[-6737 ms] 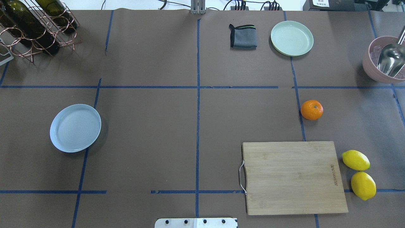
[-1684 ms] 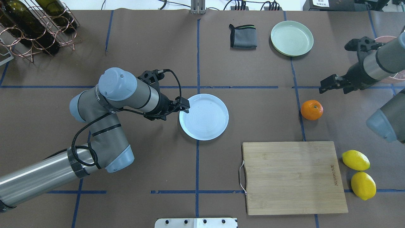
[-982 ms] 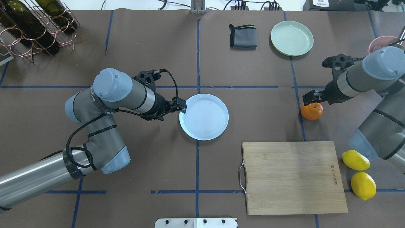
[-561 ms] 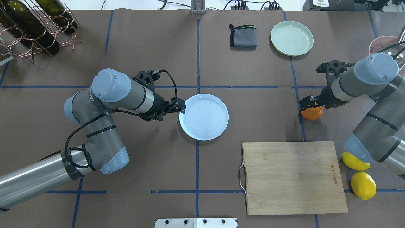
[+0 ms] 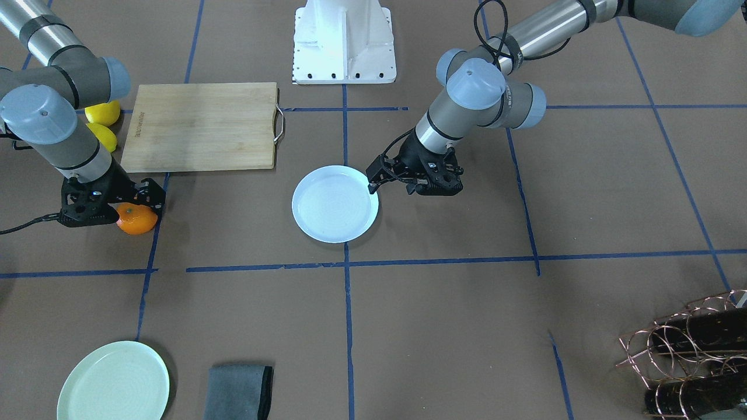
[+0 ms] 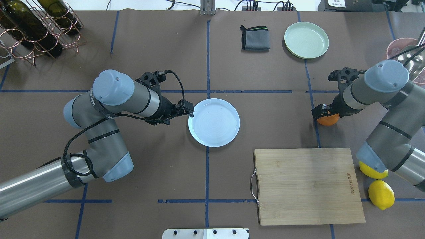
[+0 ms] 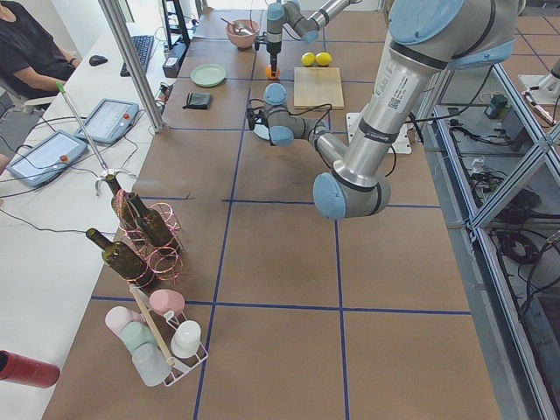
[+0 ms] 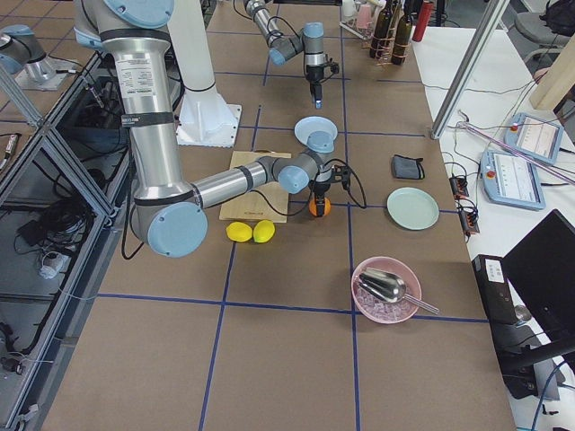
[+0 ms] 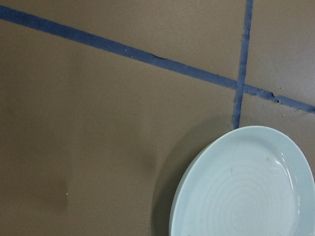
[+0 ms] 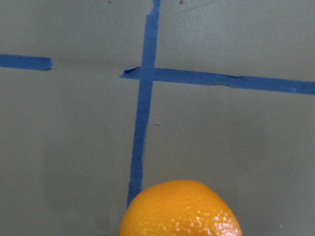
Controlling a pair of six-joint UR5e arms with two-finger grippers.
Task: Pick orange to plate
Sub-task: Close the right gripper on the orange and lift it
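The orange [image 6: 328, 121] sits on the brown table at the right, on a blue tape line, and fills the bottom of the right wrist view [image 10: 179, 211]. My right gripper [image 6: 324, 111] is down over it, open, fingers straddling its top; the fruit still rests on the table [image 5: 139, 223]. The bluish-white plate [image 6: 215, 132] lies empty at mid-table. My left gripper [image 6: 190, 112] is open just off the plate's left rim [image 5: 303, 201], holding nothing. The left wrist view shows only part of the plate [image 9: 246, 191], no fingers.
A wooden cutting board [image 6: 308, 186] lies near the orange, with two lemons [image 6: 381, 194] at its right, one partly under my right arm. A mint-green plate [image 6: 306, 39], grey cloth [image 6: 255, 38] and pink bowl [image 6: 396, 46] sit at the back; a bottle rack [image 6: 36, 26] back left.
The left arm carried the plate from the left to mid-table, let go and backed slightly left. The right arm came in and lowered its gripper onto the orange, which has not moved.
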